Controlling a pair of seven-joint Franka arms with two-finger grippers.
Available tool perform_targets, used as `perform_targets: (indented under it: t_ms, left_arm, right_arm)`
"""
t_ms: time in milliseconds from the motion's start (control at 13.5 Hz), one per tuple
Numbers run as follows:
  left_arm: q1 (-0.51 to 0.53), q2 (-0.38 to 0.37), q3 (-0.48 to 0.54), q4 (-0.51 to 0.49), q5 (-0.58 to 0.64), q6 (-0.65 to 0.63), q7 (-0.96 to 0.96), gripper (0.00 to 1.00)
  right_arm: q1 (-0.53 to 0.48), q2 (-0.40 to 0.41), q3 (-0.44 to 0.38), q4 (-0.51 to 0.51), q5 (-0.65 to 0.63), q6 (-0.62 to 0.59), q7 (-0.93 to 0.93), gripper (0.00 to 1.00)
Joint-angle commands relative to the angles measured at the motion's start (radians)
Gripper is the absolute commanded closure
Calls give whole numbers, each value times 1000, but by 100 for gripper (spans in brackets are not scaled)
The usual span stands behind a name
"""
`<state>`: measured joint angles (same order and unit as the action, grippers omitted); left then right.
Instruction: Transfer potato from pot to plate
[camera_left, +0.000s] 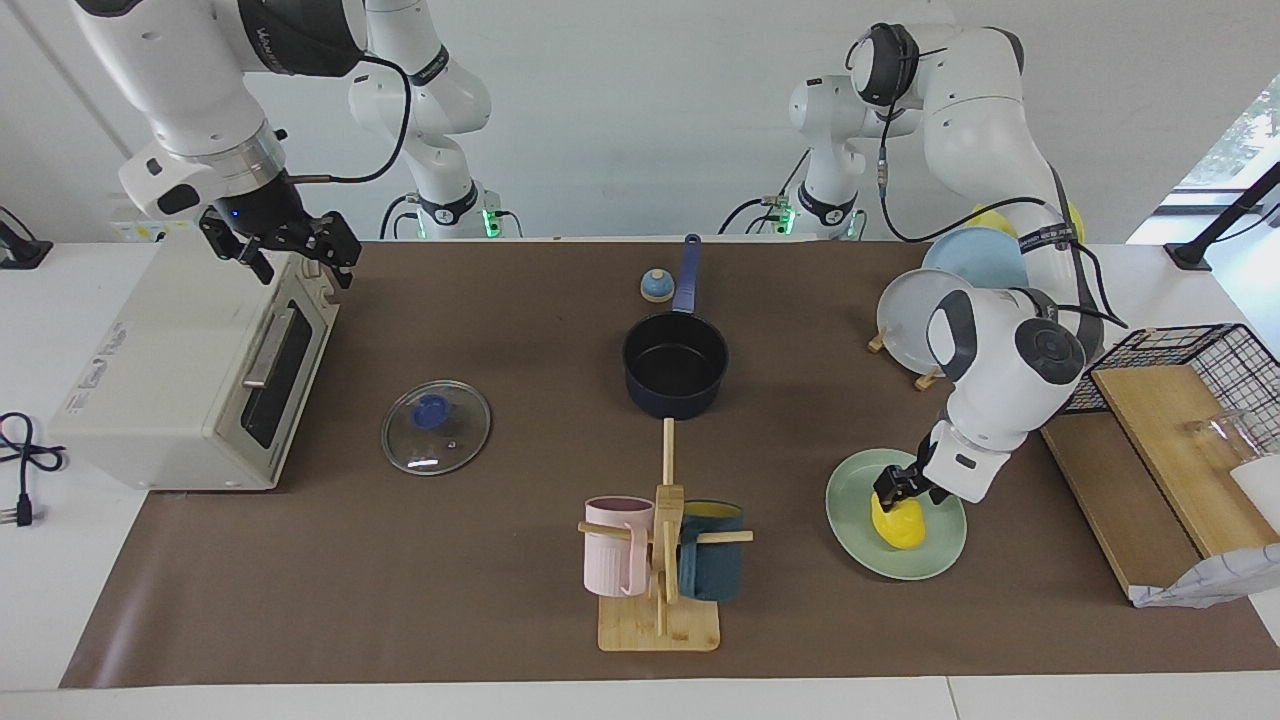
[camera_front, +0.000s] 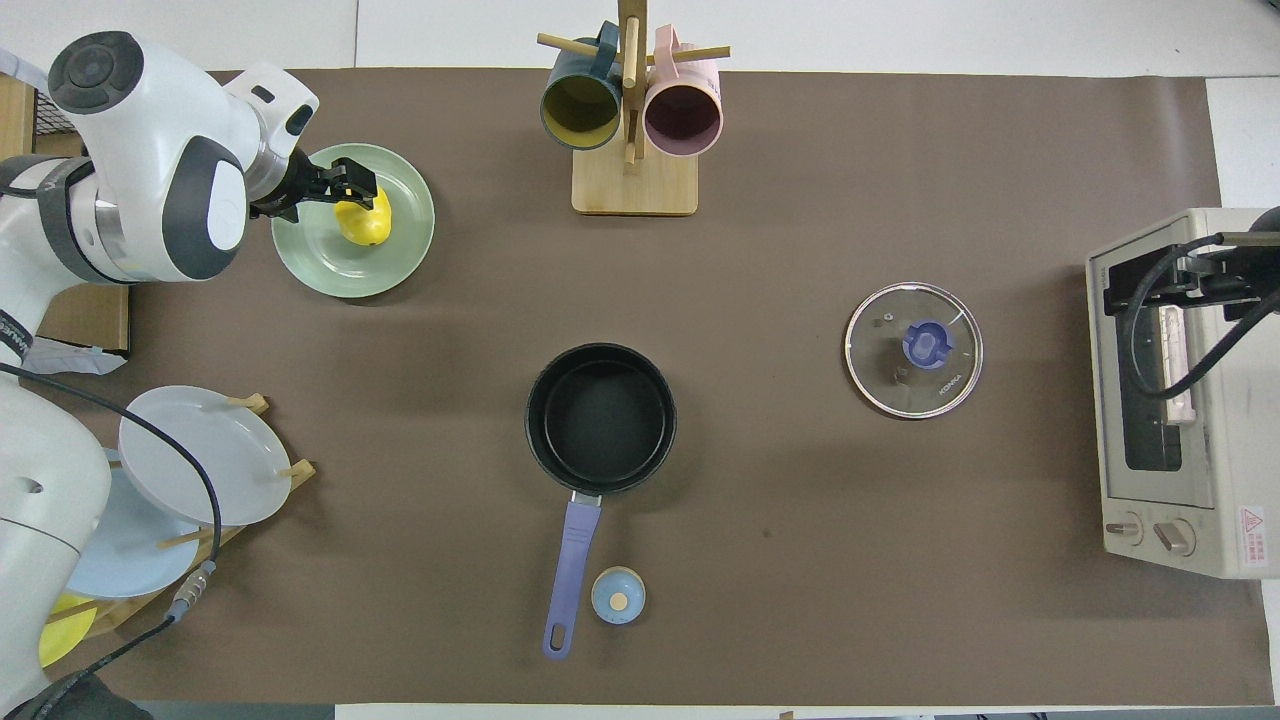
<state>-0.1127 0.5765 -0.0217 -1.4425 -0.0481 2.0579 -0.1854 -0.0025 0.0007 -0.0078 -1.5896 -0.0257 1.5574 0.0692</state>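
Observation:
The yellow potato (camera_left: 897, 524) (camera_front: 364, 220) rests on the mint-green plate (camera_left: 935, 560) (camera_front: 330, 265) toward the left arm's end of the table. My left gripper (camera_left: 905, 490) (camera_front: 352, 190) is down on the potato, its fingers on either side of the potato's top. The navy blue pot (camera_left: 675, 365) (camera_front: 600, 415) stands empty mid-table, its handle pointing toward the robots. My right gripper (camera_left: 300, 265) (camera_front: 1150, 280) waits open in the air over the toaster oven (camera_left: 190, 370).
A glass lid (camera_left: 436, 427) lies between the pot and the oven. A mug rack (camera_left: 660, 560) with a pink and a teal mug stands farther from the robots than the pot. A plate rack (camera_left: 910, 320), a wooden board (camera_left: 1170, 440) and a wire basket sit at the left arm's end.

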Motion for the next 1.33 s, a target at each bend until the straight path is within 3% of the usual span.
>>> perform_targets:
  t_ms: [0, 296, 593, 815, 963, 1111, 1259]
  left_arm:
    - [40, -84, -4, 28, 19, -157, 49, 0]
    - [122, -305, -4, 17, 11, -399, 159, 0]
    - [119, -486, -4, -42, 14, -476, 181, 0]
    - [116, -556, -4, -59, 14, -551, 210, 0]
    - [108, -615, -6, -131, 14, -581, 227, 0]
    - [105, -627, -10, -165, 14, -556, 212, 0]
    - [90, -612, -10, -133, 11, -548, 192, 0]
  right_arm:
    - [-14, -13, 11, -9, 10, -2, 1, 0]
    - [-14, -13, 11, -9, 10, -3, 1, 0]
    - [-14, -13, 11, -9, 10, -2, 1, 0]
    - [-14, -13, 11, -9, 10, -2, 1, 0]
    - [-14, -11, 11, -9, 10, -2, 1, 0]
    - [-14, -13, 11, -9, 10, -3, 1, 0]
    - [-14, -11, 11, -9, 10, -3, 1, 0]
